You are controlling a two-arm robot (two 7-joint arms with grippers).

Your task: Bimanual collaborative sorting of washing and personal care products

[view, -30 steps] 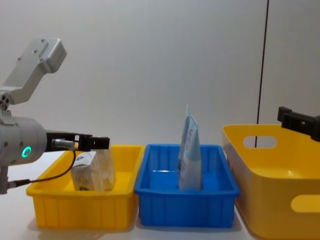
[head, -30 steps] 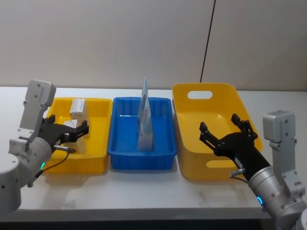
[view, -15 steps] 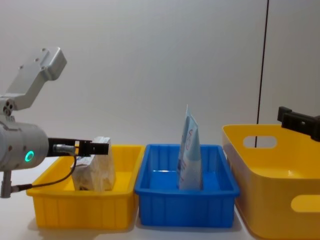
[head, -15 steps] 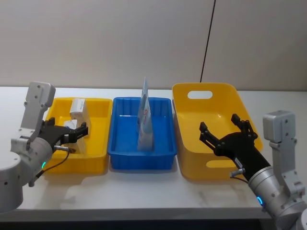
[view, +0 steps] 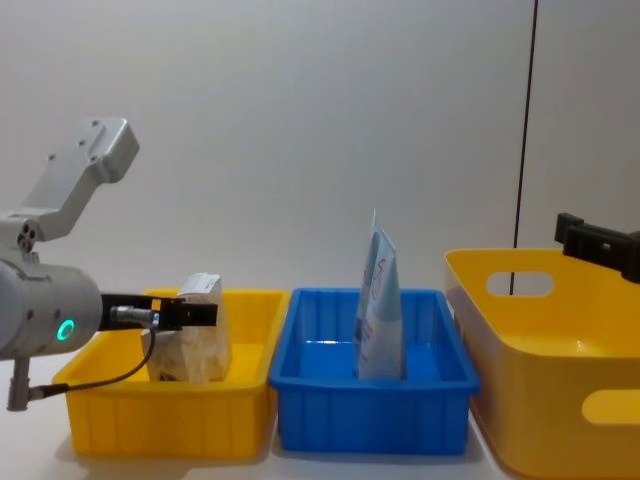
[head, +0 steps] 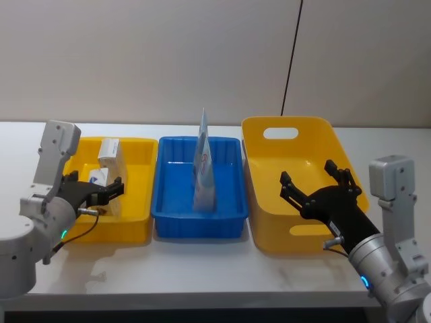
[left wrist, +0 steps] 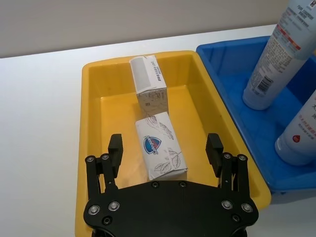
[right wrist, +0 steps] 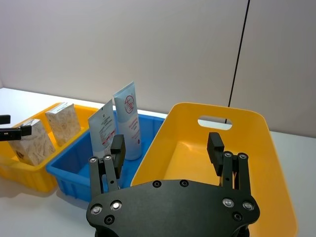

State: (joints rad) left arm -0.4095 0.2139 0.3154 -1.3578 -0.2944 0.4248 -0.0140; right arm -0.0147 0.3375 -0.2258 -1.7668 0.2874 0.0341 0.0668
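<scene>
Two small cartons lie in the small yellow bin (head: 138, 145) on the left. One is a pale grey carton printed with leaf outlines (left wrist: 160, 148). The other carton (left wrist: 148, 88) stands just behind it. Their mottled tan sides (view: 190, 345) face the chest view. My left gripper (left wrist: 165, 142) hovers open above the leaf carton (head: 100, 178), with its fingers (view: 185, 313) level with the carton tops. Two pale blue tubes (right wrist: 127, 118) stand upright in the blue bin (head: 232, 202). My right gripper (head: 313, 180) hangs open over the near part of the large yellow bin (head: 269, 235), holding nothing.
The three bins stand side by side on a white table (head: 202, 266), with a bare strip along its front edge. A plain wall with a dark vertical seam (head: 291, 67) rises behind. Inside, the large yellow bin (right wrist: 217, 163) holds nothing.
My left gripper has sunk lower over the small yellow bin and drawn slightly back toward me, staying open. The right arm and the products have not moved.
</scene>
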